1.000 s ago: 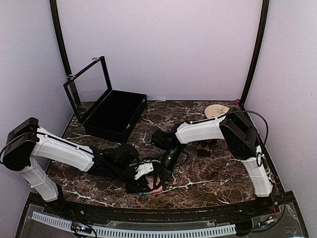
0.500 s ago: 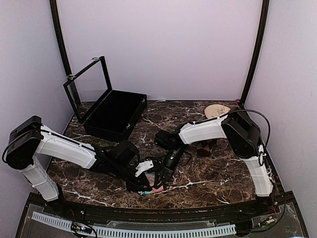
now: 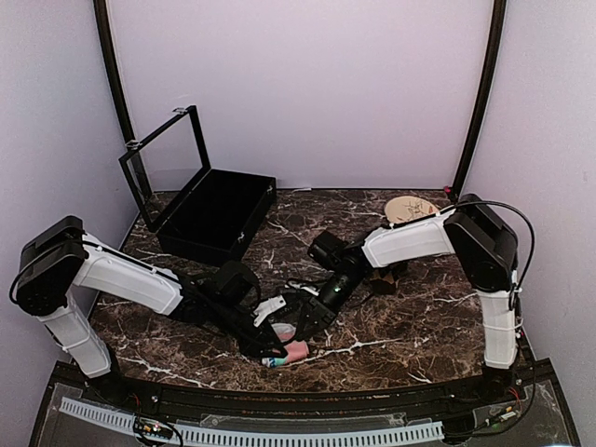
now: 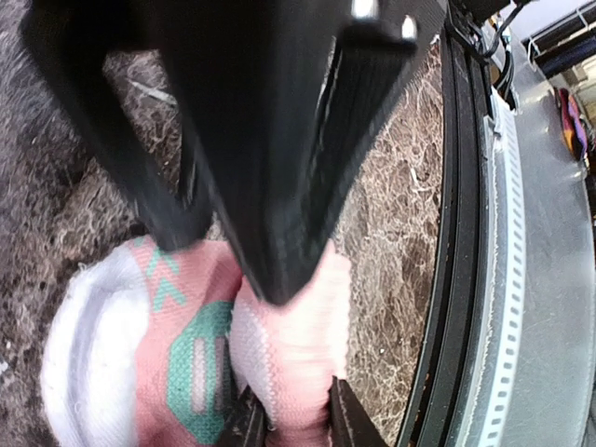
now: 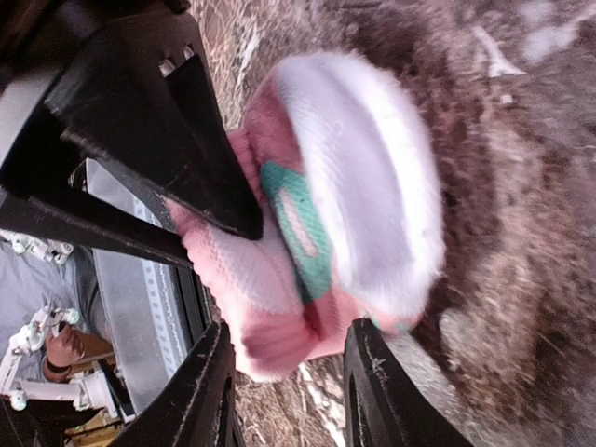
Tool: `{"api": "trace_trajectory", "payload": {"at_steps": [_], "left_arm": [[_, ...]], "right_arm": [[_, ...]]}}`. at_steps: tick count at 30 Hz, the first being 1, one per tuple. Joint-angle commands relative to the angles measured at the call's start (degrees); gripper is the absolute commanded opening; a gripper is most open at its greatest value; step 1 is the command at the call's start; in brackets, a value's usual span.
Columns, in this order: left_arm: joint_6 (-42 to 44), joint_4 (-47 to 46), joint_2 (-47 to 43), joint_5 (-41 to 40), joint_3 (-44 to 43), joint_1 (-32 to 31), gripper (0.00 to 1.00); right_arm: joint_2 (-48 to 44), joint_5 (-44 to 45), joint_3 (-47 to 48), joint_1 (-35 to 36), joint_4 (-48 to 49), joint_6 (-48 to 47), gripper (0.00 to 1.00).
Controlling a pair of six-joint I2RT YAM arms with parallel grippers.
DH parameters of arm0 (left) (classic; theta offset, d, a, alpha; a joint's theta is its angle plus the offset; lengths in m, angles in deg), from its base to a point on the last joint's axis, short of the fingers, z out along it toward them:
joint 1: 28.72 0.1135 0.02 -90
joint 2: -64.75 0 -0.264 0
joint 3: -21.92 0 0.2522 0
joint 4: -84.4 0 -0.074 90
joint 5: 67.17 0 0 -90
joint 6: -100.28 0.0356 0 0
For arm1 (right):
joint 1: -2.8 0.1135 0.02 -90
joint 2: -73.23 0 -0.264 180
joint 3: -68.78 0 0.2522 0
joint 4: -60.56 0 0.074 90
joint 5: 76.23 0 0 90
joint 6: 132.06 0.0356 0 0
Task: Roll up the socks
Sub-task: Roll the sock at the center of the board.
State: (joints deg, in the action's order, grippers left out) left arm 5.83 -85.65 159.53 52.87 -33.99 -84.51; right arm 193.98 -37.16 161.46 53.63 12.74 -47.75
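While both arms were stretched low over the near middle of the dark marbled counter (image 3: 419, 326), the pink sock (image 3: 290, 353) lay there as a short, fat roll between the two sets of jaws. The left jaws were clamped on it. In the left wrist view their two fingertips (image 4: 345, 421) pressed tight from either side into a fold of pink ribbed fabric. Just beyond that pinch the roll bulged outward, showing a pale green patch and the grey toe wrapped round its far side.

The right jaws stood apart. In the right wrist view their two black fingers (image 5: 209, 386) framed the pink end of the roll, which sat in the gap between them. Whether the fabric brushed either finger could not be told. Seen from above, the right jaws hung just behind the roll and the left jaws met it from the left, so the two sets were very close together.

The black argyle sock (image 3: 386, 277) lay well behind the right jaws, partly hidden under the right forearm. Farther back, well away from both sets of jaws, an open black box (image 3: 209, 219) with its lid raised stood behind the left jaws. A round tan plate (image 3: 407, 207) sat behind the right jaws.
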Motion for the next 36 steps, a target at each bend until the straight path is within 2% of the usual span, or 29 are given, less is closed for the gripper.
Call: {"api": "trace_trajectory", "payload": {"at_steps": [1,13,20,27,36], "left_arm": [[-4.87,2.18,0.44,0.65,2.99,0.9,0.22],[-14.21,-5.48,-2.56,2.17,7.91,2.45,0.22],[-18.24,-11.63,-1.52,6.54,10.13,4.36,0.22],[-22.41,-16.6,-0.98,10.4,12.45,6.14,0.21],[-27.05,-25.42,-0.4,16.47,16.7,8.42,0.19]], "right_arm": [[-3.81,1.84,-3.9,-1.55,8.93,3.66,0.38],[-10.0,9.89,-10.47,-1.69,18.02,6.37,0.38],[-16.03,17.46,-16.84,-0.62,23.22,5.58,0.37],[-21.05,29.85,-21.28,4.74,25.58,0.62,0.39],[-25.89,44.13,-27.46,12.52,33.49,-3.42,0.42]]}}
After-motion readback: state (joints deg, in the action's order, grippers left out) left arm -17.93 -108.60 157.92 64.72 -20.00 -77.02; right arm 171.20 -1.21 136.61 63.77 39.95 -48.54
